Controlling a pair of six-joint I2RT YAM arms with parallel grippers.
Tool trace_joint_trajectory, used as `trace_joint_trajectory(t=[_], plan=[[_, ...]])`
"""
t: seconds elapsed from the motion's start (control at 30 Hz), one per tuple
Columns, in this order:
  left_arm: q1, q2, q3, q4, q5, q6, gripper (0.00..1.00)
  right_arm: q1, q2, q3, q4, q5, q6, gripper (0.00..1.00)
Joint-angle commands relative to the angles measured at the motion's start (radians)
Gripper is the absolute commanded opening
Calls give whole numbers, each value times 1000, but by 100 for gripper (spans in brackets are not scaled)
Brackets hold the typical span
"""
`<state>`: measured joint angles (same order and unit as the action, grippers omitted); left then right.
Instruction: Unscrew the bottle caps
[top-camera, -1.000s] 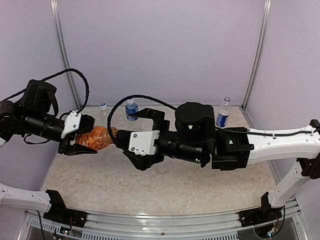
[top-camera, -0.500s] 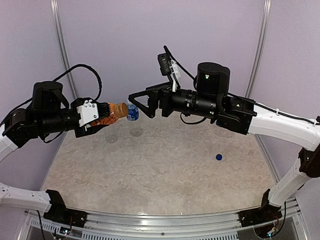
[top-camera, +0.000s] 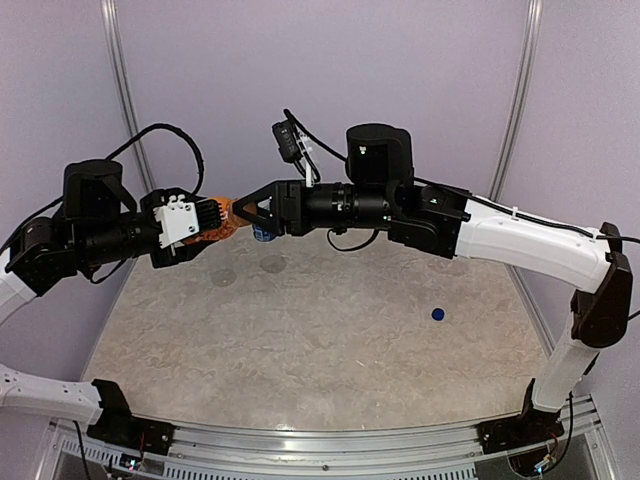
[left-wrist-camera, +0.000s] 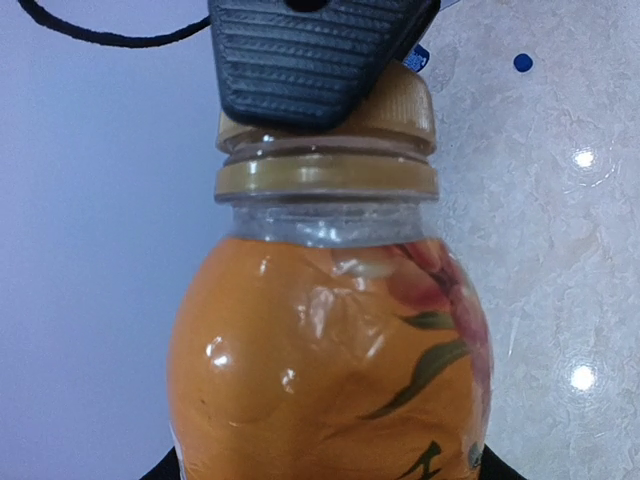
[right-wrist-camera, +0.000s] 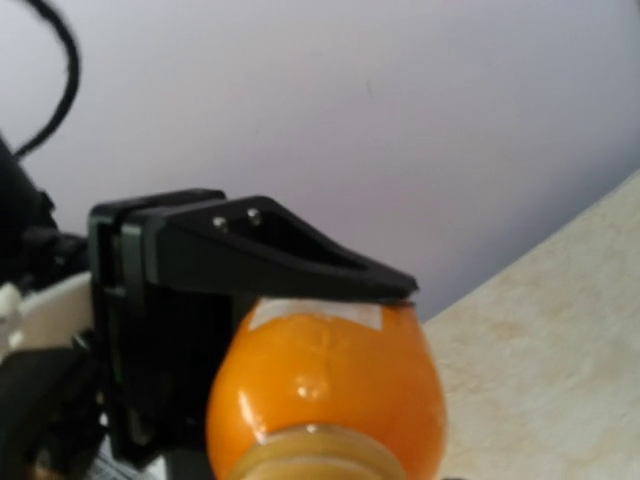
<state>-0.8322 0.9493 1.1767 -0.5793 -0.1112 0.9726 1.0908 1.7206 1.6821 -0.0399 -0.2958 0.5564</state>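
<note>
The left claw (top-camera: 214, 222) is clamped on the short orange bottle (left-wrist-camera: 330, 370) and holds it lying sideways in the air above the far left part of the desk (top-camera: 330, 370), its neck pointing toward the right arm. In the right wrist view one black finger (right-wrist-camera: 300, 262) of that claw lies across the bottle's rounded body. The right claw (top-camera: 244, 212) reaches in from the right at the same height and has closed partway onto the orange-brown cap (left-wrist-camera: 405, 105). The left wrist view shows one ribbed black pad (left-wrist-camera: 300, 60) pressed flat against the cap's side, while the opposite pad is hidden behind the cap. The cap sits on the neck, above the matching collar ring. Just behind the meeting claws, near the far edge, part of a blue-labelled bottle (top-camera: 263, 235) shows below the right claw. A loose blue cap (top-camera: 437, 314) lies flat on the desk toward the right edge, well apart from both claws.
</note>
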Motion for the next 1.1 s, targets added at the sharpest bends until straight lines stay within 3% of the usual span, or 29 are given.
trace_joint_trajectory(t=[0.0, 0.1, 0.2, 0.27, 0.43, 0.63, 0.93, 1.0, 1.07], plan=[[-7, 5, -2, 33, -8, 3, 31, 1, 9, 8, -20, -34, 17, 30], [-7, 7, 6, 35, -9, -7, 31, 1, 18, 18, -50, -53, 12, 0], [-3, 12, 26, -5, 16, -32, 31, 5, 23, 38, -102, -68, -49, 0], [3, 11, 51, -95, 81, -60, 30, 23, 19, 65, -165, -50, -173, 0], [7, 13, 125, -451, 339, -109, 28, 168, -32, 63, -323, 128, -708, 0], [5, 46, 193, -742, 531, -118, 27, 321, -106, -71, -304, 471, -1187, 0], [1, 63, 204, -798, 543, -112, 24, 481, -105, -180, -83, 931, -1775, 0], [1, 63, 201, -788, 543, -113, 24, 490, -94, -184, -47, 965, -1813, 0], [1, 57, 196, -765, 527, -121, 24, 483, -102, -175, -41, 934, -1745, 0]])
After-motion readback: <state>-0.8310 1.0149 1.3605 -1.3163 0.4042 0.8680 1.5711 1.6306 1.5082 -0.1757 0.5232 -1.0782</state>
